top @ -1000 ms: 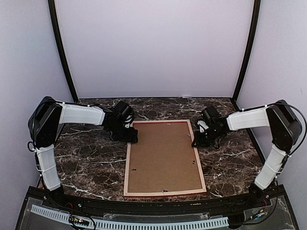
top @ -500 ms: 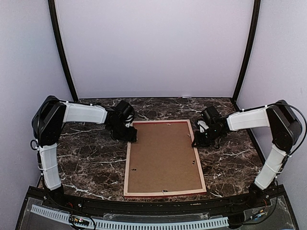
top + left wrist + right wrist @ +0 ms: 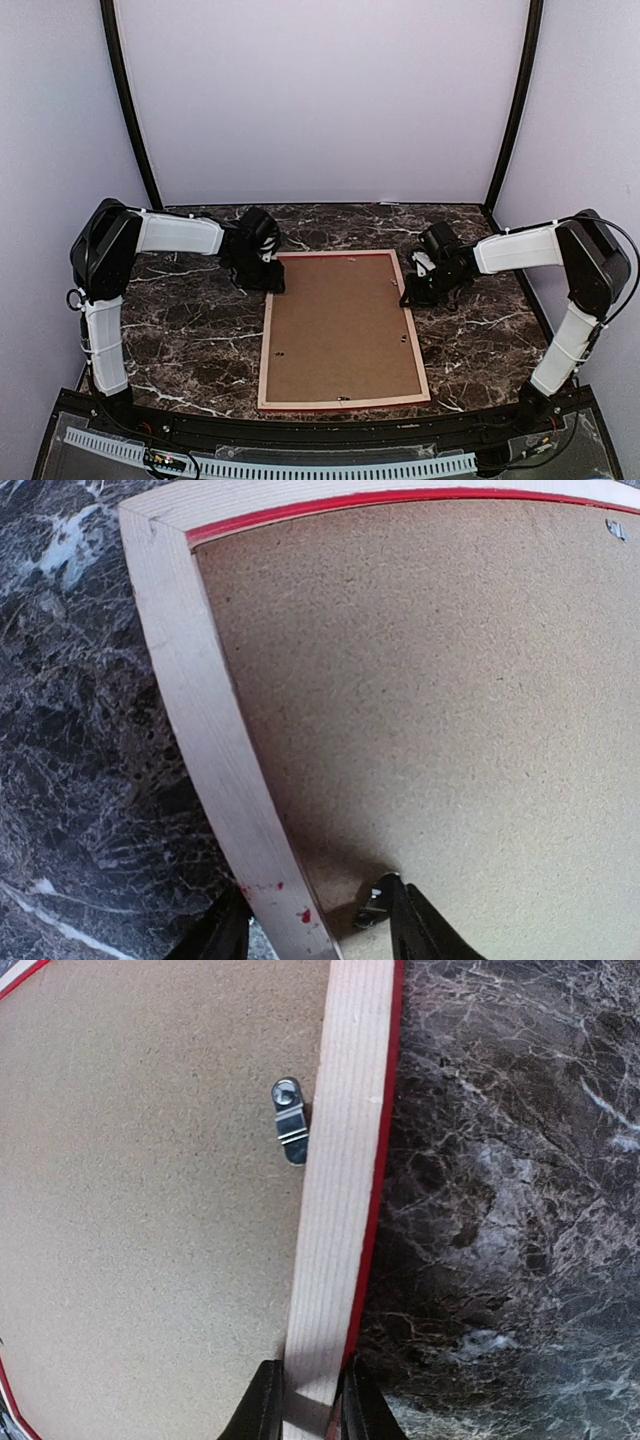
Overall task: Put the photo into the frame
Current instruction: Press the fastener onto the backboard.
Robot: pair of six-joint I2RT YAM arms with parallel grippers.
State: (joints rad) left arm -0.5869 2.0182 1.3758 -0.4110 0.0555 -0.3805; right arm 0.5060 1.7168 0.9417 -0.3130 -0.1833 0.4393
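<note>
I'm counting one red-edged pale-wood rectangular frame and one brown fibreboard backing. Right gripper is pinching it, silver clip just ahead; left gripper is straddling the opposite side, half-spread.

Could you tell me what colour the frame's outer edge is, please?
Red, on the frame; clearest in the right wrist view.

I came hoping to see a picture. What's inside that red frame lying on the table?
A plain brown backing board fills the frame, with a small metal clip at its edge. Anything beneath the board is covered, so no picture can be seen.
</note>
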